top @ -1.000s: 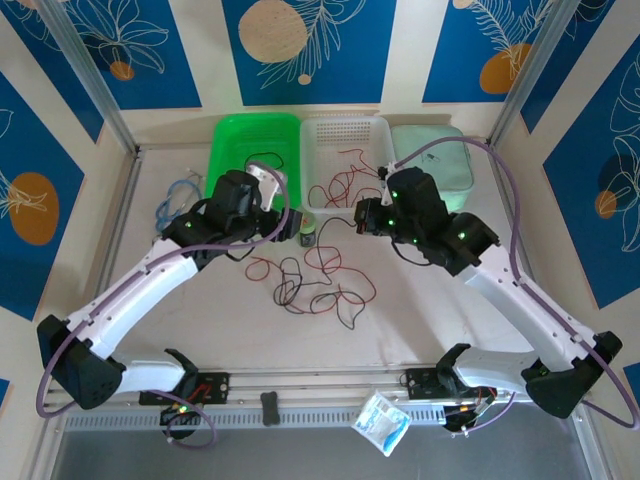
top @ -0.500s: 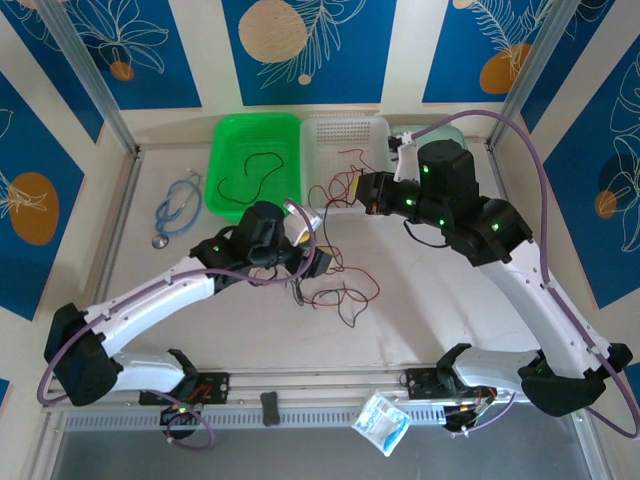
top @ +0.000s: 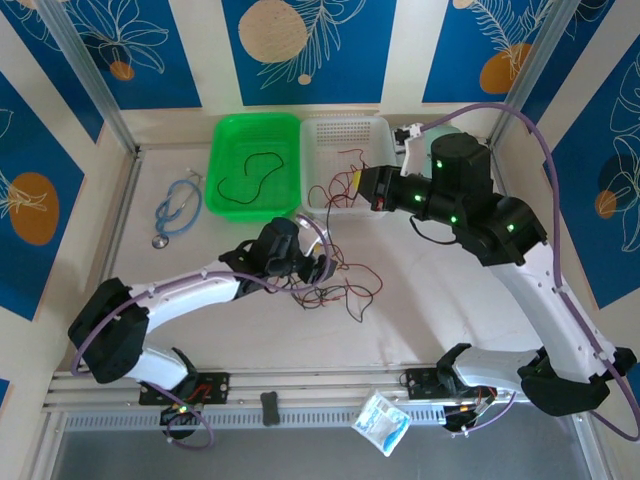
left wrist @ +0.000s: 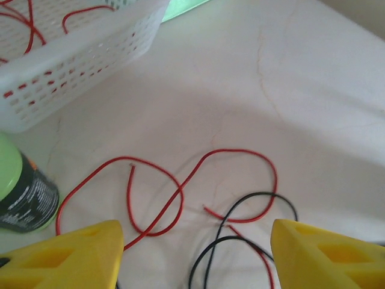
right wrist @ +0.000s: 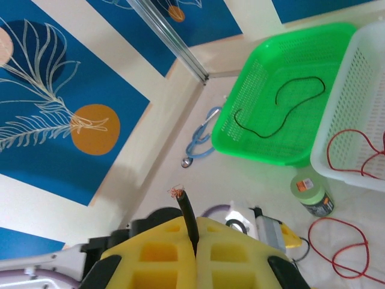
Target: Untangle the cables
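Observation:
A tangle of red and black cables (top: 335, 288) lies mid-table. My left gripper (top: 321, 268) hangs just over it, open. In the left wrist view its yellow fingertips (left wrist: 78, 256) stand wide apart with red cable loops (left wrist: 180, 189) and a black cable (left wrist: 240, 226) on the table between them, untouched. My right gripper (top: 364, 190) is raised by the white basket, shut on a black cable. That cable's end (right wrist: 187, 211), with bare copper strands, sticks up from the closed pads of the right gripper (right wrist: 195, 238). One black cable (top: 250, 175) lies in the green basket.
A green basket (top: 222, 140) and a white basket (top: 375, 130) holding red cables (top: 345, 165) stand at the back. A blue stethoscope (top: 176, 208) lies at the left. A green-capped bottle (right wrist: 311, 194) stands by the white basket. A packet (top: 381, 421) hangs at the front rail.
My left arm swung from the green basket down to the tangle, its jaws narrowing slightly. My right arm lifted straight up, keeping its grip on the black cable.

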Robot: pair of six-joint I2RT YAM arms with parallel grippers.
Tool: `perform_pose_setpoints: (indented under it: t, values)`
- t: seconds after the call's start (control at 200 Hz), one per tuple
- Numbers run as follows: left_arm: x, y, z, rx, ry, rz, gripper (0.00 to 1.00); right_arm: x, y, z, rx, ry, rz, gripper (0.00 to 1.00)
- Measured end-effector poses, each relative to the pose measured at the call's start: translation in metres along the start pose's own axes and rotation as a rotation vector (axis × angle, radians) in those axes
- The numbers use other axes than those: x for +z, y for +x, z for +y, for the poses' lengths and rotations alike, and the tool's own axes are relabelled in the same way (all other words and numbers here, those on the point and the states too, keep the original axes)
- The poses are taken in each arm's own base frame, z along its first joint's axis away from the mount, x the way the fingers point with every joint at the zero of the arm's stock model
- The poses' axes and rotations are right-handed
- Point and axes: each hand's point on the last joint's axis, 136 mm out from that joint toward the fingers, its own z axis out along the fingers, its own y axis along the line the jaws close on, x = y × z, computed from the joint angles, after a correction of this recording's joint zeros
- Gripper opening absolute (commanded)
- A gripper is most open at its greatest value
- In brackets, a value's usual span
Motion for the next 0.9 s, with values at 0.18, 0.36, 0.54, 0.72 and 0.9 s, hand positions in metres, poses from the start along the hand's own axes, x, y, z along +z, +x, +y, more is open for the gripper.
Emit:
perform_pose_setpoints:
  t: [0.18, 0.36, 0.54, 0.72, 0.9]
  values:
    - [0.003, 0.023, 0.022, -0.024, -0.109, 0.014, 0.59, -0.021, -0.019, 0.018, -0.032, -0.035, -0.053, 0.00]
    - [0.000, 0.043, 0.038, -0.047, -0.191, 0.033, 0.46, -0.041, -0.036, 0.035, -0.069, -0.069, -0.108, 0.00]
    - [-0.006, 0.052, 0.044, -0.062, -0.226, 0.035, 0.36, -0.049, -0.047, 0.044, -0.098, -0.086, -0.139, 0.00]
    - [-0.009, 0.053, 0.046, -0.083, -0.237, 0.020, 0.15, -0.048, -0.054, 0.048, -0.117, -0.089, -0.147, 0.00]
    - [-0.013, 0.064, 0.047, -0.090, -0.241, 0.029, 0.20, -0.053, -0.058, 0.052, -0.132, -0.096, -0.160, 0.00]
